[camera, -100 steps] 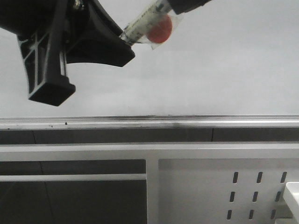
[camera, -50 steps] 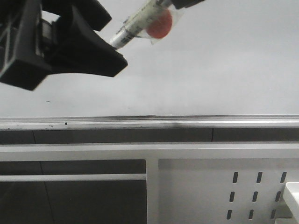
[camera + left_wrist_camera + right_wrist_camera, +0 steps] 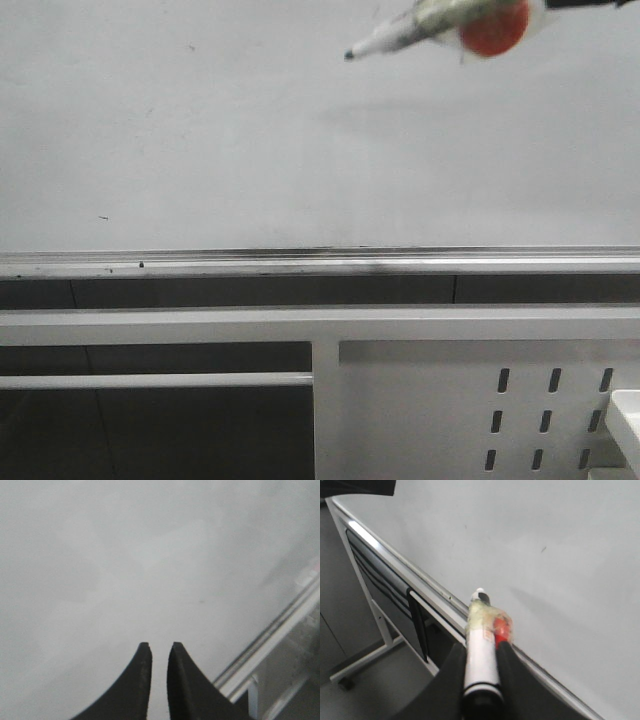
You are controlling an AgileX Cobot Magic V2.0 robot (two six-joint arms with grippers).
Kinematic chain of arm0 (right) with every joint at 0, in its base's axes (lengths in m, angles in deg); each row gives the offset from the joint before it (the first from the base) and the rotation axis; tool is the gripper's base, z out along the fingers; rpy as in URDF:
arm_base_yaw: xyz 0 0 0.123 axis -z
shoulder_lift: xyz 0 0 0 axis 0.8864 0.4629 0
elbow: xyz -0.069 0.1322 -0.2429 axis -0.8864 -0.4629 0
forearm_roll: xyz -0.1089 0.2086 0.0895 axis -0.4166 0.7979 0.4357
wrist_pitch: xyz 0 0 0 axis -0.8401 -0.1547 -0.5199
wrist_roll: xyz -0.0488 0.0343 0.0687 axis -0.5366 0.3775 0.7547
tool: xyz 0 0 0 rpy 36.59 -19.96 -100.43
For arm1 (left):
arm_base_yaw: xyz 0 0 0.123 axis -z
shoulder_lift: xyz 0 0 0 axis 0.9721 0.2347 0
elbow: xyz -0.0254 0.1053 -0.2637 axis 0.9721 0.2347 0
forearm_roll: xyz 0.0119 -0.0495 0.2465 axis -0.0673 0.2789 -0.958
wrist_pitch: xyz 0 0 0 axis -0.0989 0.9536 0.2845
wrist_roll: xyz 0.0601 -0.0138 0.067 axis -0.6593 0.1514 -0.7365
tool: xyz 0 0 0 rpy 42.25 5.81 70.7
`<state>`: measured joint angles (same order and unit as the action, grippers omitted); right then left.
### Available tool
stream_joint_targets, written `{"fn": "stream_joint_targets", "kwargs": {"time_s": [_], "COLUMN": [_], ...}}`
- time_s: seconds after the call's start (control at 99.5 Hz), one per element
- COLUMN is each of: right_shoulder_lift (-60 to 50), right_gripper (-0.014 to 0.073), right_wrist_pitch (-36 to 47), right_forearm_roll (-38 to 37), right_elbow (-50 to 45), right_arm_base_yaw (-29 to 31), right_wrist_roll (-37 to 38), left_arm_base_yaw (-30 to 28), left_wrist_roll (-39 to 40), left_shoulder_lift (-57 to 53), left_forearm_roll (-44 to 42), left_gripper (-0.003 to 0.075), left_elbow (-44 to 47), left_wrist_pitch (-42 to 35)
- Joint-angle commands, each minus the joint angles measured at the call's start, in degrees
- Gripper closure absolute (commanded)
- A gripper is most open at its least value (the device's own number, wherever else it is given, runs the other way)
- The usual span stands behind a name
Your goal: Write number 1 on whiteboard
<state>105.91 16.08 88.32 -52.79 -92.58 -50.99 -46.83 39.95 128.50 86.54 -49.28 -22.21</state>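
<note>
Right gripper [image 3: 480, 652]: we see it pinching marker [image 3: 481, 645], tip just off whiteboard [image 3: 250, 150] | Left gripper [image 3: 159, 647]: fingers nearly pressed together, holding nothing

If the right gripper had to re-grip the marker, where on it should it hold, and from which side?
On the plain barrel of the marker, behind the taped orange blob, as the right gripper grips it now. Probably best to come from the rear end, fingers on opposite sides of the round barrel, leaving the tip free to face the whiteboard.
</note>
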Motion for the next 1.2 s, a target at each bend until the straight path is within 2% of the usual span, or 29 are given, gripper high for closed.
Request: {"fn": "stream_joint_targets", "kwargs": {"time_s": [0.0, 0.1, 0.261, 0.402, 0.824, 1.185], "right_shoulder_lift": [-3.43, -5.00, -3.55, -1.88, 4.69, 15.23], "right_gripper": [0.0664, 0.0664, 0.0664, 0.0664, 0.0664, 0.0664], "right_wrist_pitch": [4.67, 7.89, 10.06, 13.92, 18.79, 15.99], "right_forearm_roll": [1.42, 1.42, 1.52, 1.52, 1.52, 1.52], "right_elbow": [1.39, 1.31, 1.31, 1.31, 1.31, 1.31], "right_arm_base_yaw": [0.01, 0.01, 0.01, 0.01, 0.01, 0.01], "right_wrist_roll": [-0.05, -0.05, -0.05, -0.05, -0.47, -0.39], "left_arm_base_yaw": [-4.97, -9.36, -9.23, -8.82, -8.71, -8.71], "left_wrist_roll": [1.04, 1.04, 1.04, 1.04, 1.04, 1.04], "left_shoulder_lift": [-0.85, -0.70, -0.70, -0.70, -0.70, -1.90], "left_forearm_roll": [8.21, 19.28, 19.54, 19.54, 15.58, 14.55], "left_gripper": [0.0740, 0.0739, 0.0740, 0.0740, 0.0740, 0.0740], "left_elbow": [-0.31, 2.96, 6.26, 6.60, 6.60, 6.60], "left_wrist_pitch": [-9.09, -17.19, -24.00, -24.26, -25.04, -25.04]}}
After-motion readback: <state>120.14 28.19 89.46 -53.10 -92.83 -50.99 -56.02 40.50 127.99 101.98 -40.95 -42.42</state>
